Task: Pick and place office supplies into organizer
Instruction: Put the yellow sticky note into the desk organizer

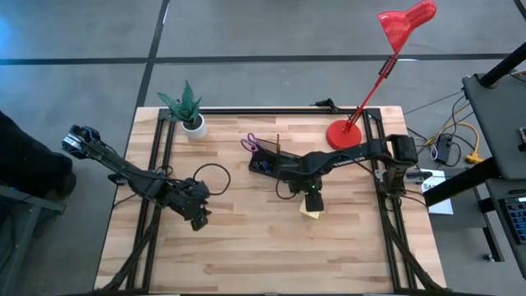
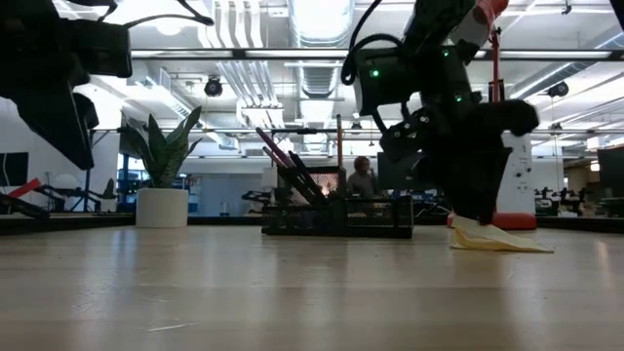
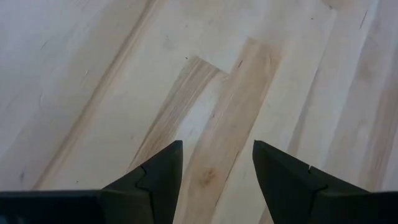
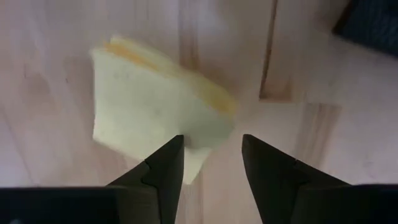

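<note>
The yellow sticky-note pad (image 4: 158, 106) lies on the wooden table (image 1: 246, 247), just in front of the black organizer (image 1: 271, 160) — one corner lifted, its sheets fanned. My right gripper (image 4: 208, 163) hangs right over its near edge, fingers parted with a gap between them, holding nothing. Scissors (image 1: 250, 142) and pencils stand in the organizer. My left gripper (image 3: 216, 169) — open too — waits over bare wood well to the left.

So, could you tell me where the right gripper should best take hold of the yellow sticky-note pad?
Probably the corner nearest the right gripper, coming from above. The sticky-note pad lies with its pages fanned and one edge lifted off the table, so a finger could slip under there; its fingers stand open at that corner.
</note>
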